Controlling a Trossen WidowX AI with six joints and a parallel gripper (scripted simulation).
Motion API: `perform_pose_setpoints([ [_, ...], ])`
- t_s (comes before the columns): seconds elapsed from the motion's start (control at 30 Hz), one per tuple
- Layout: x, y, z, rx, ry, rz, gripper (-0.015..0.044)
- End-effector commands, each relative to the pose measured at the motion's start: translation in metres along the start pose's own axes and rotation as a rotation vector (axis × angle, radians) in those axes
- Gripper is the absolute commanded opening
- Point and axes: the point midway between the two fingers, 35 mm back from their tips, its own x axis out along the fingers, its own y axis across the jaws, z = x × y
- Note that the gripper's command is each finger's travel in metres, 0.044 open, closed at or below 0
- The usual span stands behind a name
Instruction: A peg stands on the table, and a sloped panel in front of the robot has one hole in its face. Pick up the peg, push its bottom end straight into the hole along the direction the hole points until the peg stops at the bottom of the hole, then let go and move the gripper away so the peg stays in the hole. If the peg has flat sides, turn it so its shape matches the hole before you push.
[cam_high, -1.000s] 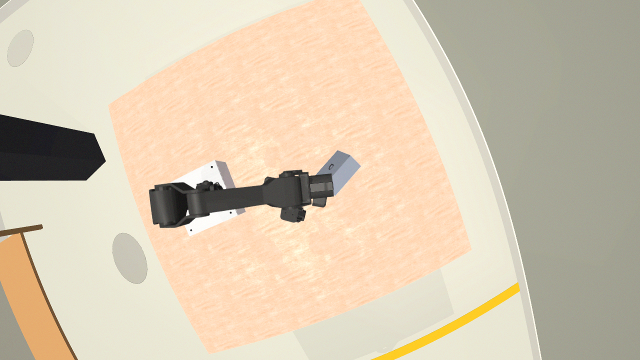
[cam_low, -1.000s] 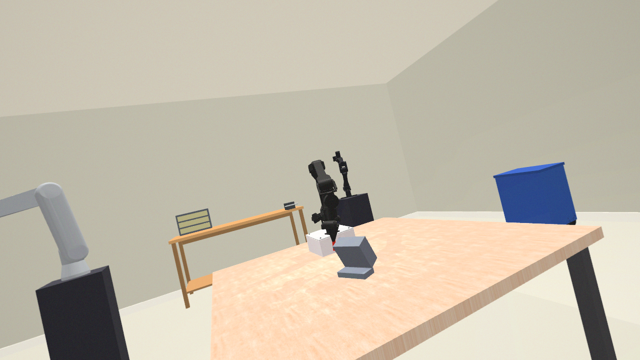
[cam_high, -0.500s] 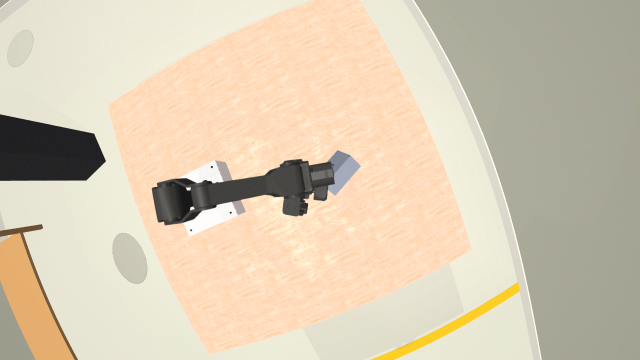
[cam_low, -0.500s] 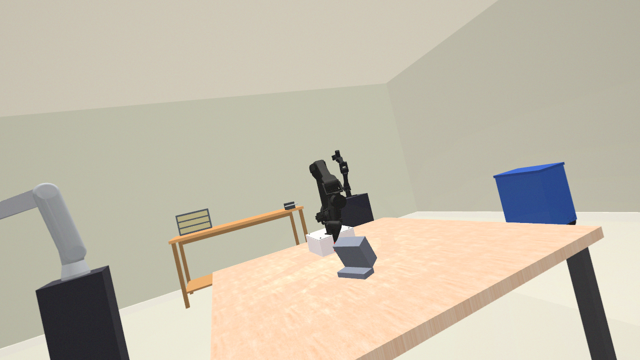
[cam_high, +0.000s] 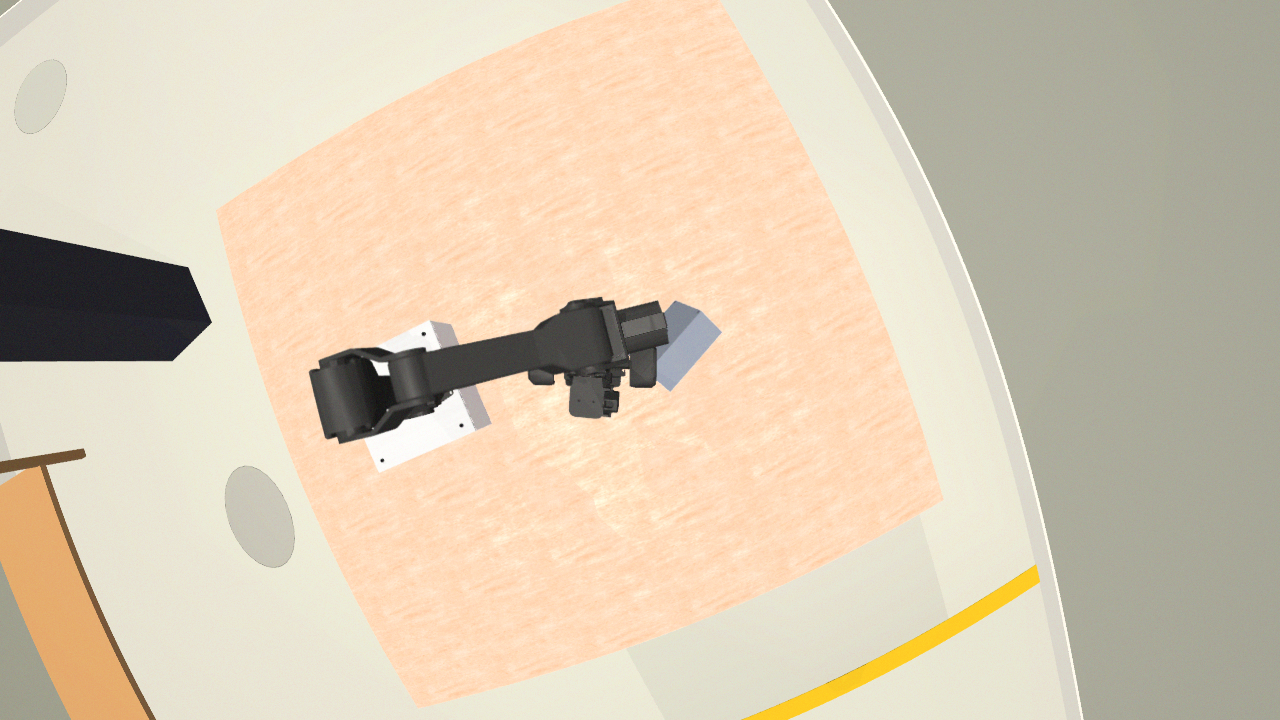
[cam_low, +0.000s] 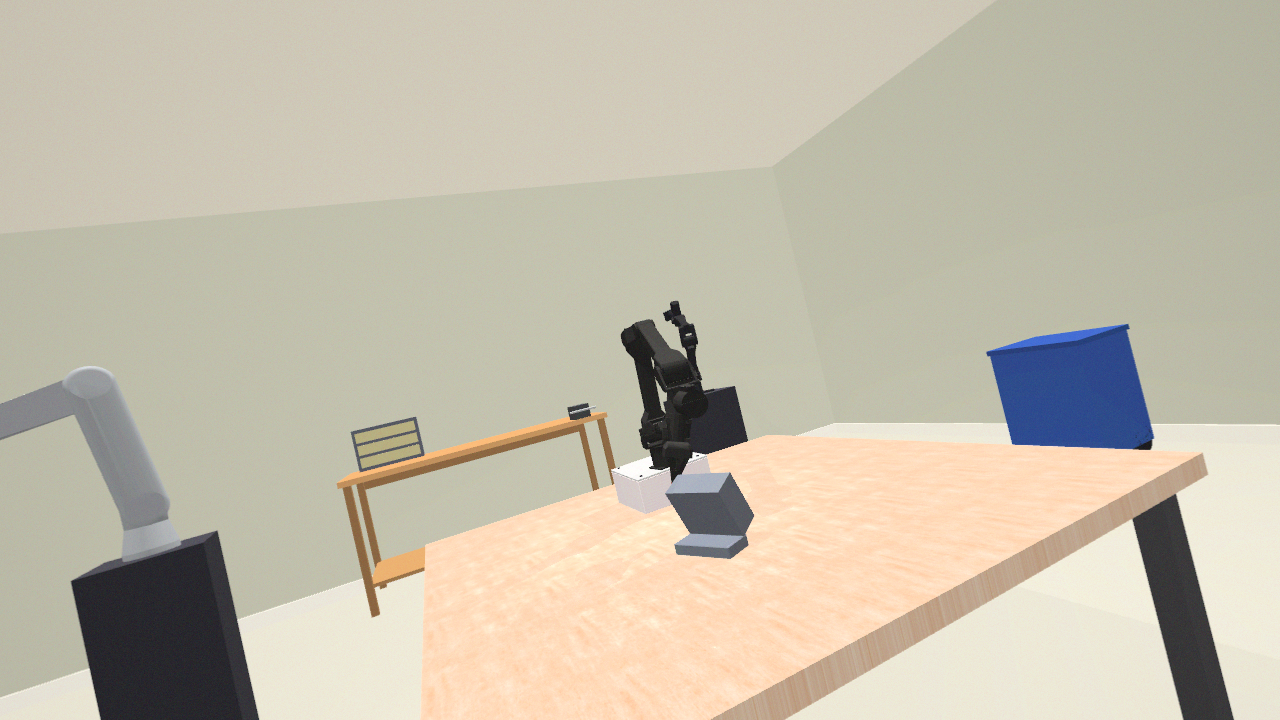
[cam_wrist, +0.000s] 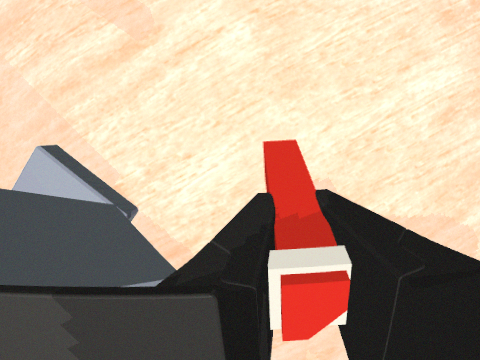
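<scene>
"Where do you have the peg?"

"Your tool (cam_wrist: 292, 207) is pinching the red peg (cam_wrist: 295, 185) between its two black fingers; in the wrist view you see a white square collar (cam_wrist: 310, 256) around it, and one corner of the red end is cut off at a slant."

"And the sloped panel?"

"You have the grey-blue panel block (cam_high: 689, 349) (cam_low: 711, 505) (cam_wrist: 65, 240) just beside the tool, on the left in your wrist view, standing on the desk (cam_high: 760, 429) (cam_low: 895, 537) (cam_wrist: 200, 75)."

"Is the peg in the hole?"

"I can't tell you where the hole is; the wrist view shows the peg's far end outside the block."
</scene>
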Motion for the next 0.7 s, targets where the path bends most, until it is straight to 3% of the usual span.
perform_pose_setpoints([
  [0.0,0.000,0.000,-0.002,-0.014,-0.028,0.003,0.0000],
  [0.67,-0.002,0.002,-0.018,-0.111,-0.142,0.043,0.0000],
])
